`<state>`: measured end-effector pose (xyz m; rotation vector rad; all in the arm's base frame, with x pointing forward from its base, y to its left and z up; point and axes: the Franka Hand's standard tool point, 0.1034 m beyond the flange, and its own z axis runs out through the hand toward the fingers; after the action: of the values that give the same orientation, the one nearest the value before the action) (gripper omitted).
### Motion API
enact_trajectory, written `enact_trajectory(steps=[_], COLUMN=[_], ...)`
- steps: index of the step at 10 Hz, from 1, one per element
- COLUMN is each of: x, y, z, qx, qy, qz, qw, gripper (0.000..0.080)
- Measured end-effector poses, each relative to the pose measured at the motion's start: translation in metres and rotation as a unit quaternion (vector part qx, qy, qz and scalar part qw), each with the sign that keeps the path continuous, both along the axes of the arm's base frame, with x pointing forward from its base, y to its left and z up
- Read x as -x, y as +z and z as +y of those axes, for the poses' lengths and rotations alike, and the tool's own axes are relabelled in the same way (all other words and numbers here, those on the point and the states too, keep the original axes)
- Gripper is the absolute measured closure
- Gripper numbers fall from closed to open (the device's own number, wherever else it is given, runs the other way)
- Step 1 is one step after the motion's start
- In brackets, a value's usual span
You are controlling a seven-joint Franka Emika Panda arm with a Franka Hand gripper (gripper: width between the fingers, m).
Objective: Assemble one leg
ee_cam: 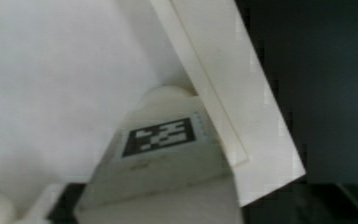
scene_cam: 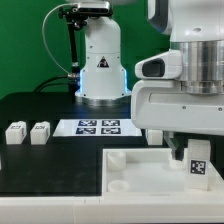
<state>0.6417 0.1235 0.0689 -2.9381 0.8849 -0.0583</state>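
Sitting upright over the far right corner of the large white square panel (scene_cam: 140, 175) in the exterior view: the leg (scene_cam: 197, 163), tag facing the camera; appearing to stand at, or right over, a corner socket there, though whether already seated or merely resting on top — cannot tell from these pictures; hanging directly above it, the gripper (scene_cam: 188, 145), fingers dropping down on either side of the block's top; not yet pinched on the leg, the fingers flanking it but still closing.

Showing up close in the wrist view: the same leg (ee_cam: 158, 150), tag pointing at the lens, a rounded white knob peeking just behind it, the panel's raised edge (ee_cam: 229, 110) cutting diagonally past; dark fingertips (ee_cam: 60, 205) creeping in at the frame's border, too blurred for reading the grip.

Moving outward now: two more identical blocks (scene_cam: 27, 132) waiting side by side on the black table toward the exterior view's left, well apart from the panel, untouched; another socket (scene_cam: 117, 157) gaping open at the panel's near-left corner; the marker board (scene_cam: 100, 127) lying flat between the spare blocks and the robot base (scene_cam: 100, 70).

Judging progress: carrying and placing seemingly done; remaining, probably, closing the grip, twisting or pressing home, then letting go.
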Motion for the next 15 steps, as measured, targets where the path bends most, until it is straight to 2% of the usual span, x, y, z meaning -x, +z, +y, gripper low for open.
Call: enact_trajectory(steps=[1, 2, 3, 4, 5, 6, 7, 8, 9, 10, 11, 12, 13, 14, 15], x=[0.0009, 0.0015, 0.0014, 0.0007, 0.0004, 0.0003, 0.0011, 0.0015, 0.0018, 0.0024, 0.0029, 0.0031, 0.0037, 0.0033, 0.0019], y=[-0.0008, -0.0014, -0.0014, -0.0010, -0.0005, -0.0009, -0.0021, -0.0023, -0.0032, -0.0033, -0.0037, -0.0041, -0.0041, -0.0037, -0.0022], z=[-0.0023, -0.0029, -0.0035, -0.0064, -0.0090, -0.0108, -0.0100, -0.0081, -0.0054, -0.0053, -0.0056, -0.0047, -0.0022, -0.0021, -0.0020], qx=[-0.002, -0.005, -0.009, -0.021, -0.043, -0.062, -0.072, -0.076, -0.082, -0.082, -0.081, -0.081, -0.078, -0.070, -0.062], qy=[-0.045, -0.099, -0.150, -0.209, -0.316, -0.419, -0.487, -0.531, -0.595, -0.621, -0.593, -0.593, -0.566, -0.457, -0.368], qz=[0.005, 0.009, 0.012, 0.018, 0.032, 0.046, 0.055, 0.060, 0.064, 0.068, 0.065, 0.065, 0.061, 0.047, 0.036], qw=[0.999, 0.995, 0.989, 0.978, 0.947, 0.905, 0.869, 0.842, 0.797, 0.777, 0.798, 0.799, 0.818, 0.886, 0.927], gripper=[0.0460, 0.0504, 0.0504, 0.0504, 0.0504, 0.0504, 0.0504, 0.0505, 0.0505, 0.0505, 0.0505, 0.0505, 0.0325, 0.0211, 0.0211])
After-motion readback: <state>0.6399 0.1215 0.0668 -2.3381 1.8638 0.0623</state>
